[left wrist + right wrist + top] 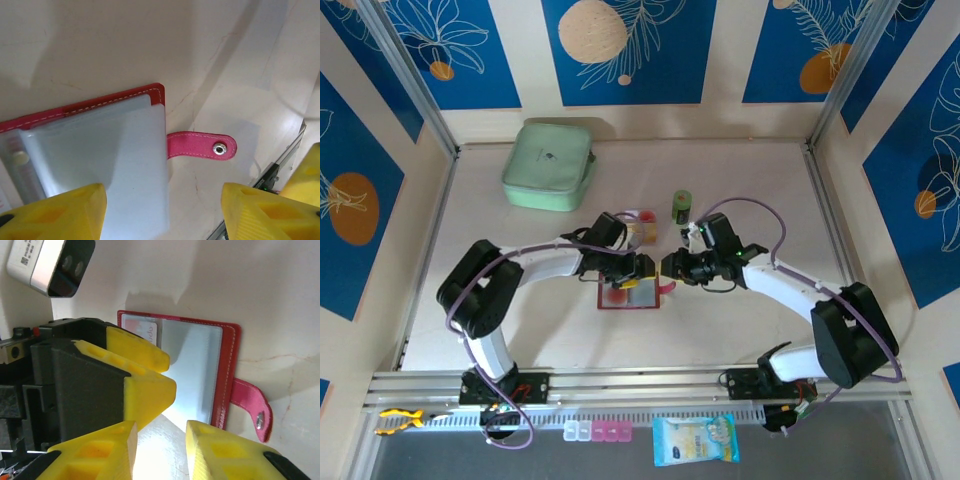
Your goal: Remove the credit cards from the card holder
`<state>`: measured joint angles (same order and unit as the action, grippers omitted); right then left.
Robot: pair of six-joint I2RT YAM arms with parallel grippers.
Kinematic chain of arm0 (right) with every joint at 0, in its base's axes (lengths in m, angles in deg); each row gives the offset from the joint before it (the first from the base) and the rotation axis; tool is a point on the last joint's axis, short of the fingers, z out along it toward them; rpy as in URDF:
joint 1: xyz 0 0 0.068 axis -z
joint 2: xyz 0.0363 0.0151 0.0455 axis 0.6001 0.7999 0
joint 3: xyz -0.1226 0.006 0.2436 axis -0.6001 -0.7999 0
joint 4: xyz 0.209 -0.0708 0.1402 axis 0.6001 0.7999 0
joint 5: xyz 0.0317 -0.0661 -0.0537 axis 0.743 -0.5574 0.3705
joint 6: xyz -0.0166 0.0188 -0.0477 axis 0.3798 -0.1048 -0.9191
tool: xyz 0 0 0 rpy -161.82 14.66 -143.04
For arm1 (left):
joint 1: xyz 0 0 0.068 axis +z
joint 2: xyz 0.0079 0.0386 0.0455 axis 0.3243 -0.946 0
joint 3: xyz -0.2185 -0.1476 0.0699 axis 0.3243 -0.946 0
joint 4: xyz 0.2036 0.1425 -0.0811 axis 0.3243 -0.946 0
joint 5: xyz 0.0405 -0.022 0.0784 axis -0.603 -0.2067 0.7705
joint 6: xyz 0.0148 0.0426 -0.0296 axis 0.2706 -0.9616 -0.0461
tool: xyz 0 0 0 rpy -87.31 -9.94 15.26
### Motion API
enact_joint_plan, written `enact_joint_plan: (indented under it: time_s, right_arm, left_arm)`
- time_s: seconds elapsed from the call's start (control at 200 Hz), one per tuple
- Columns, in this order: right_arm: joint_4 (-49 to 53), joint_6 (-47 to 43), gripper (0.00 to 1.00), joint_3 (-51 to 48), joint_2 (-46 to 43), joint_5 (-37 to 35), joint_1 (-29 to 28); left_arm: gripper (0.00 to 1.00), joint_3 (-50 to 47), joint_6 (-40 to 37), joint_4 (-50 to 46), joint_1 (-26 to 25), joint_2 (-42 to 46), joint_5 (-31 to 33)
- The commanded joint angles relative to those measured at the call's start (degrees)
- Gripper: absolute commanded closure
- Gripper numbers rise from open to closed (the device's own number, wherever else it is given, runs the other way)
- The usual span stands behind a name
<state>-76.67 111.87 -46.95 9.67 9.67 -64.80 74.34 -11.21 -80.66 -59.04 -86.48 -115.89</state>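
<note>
We see the card holder (227, 370) open, one credit card (144, 332) still sleeved. The left gripper (162, 200) and right gripper (161, 432) stand open, empty.

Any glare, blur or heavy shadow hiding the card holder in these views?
Top external: even light, sharp, though the left gripper overlaps the card holder. Left wrist: its fingertips blur, snap tab crisp, soft shadow upper left. Right wrist: glare whitens the clear sleeves.

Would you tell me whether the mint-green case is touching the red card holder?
Apart: the top view shows a wide gap between the case and card holder.
</note>
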Motion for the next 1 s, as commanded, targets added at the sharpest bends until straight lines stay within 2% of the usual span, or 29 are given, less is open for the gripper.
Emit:
enact_joint_plan:
  time_s: [0.0,0.4,0.69,0.99]
  right_arm:
    - [1.7,-1.0,0.67,-1.3,-1.5,0.1,0.6]
    - [1.4,-1.2,0.66,-1.5,-0.4,1.2,0.9]
    - [1.9,-1.0,0.66,1.7,2.3,1.7,-1.0]
    - [1.8,0.5,0.67,7.3,8.1,-0.1,-6.6]
  left_arm:
    - [0.37,1.3,0.1,-0.6,-1.0,-1.7,-0.7]
    - [0.36,1.3,0.0,-1.4,-1.4,-2.7,0.9]
    - [0.36,0.4,-3.1,-4.4,0.1,3.6,5.3]
    - [0.38,-8.1,-4.4,-3.7,5.4,11.9,6.0]
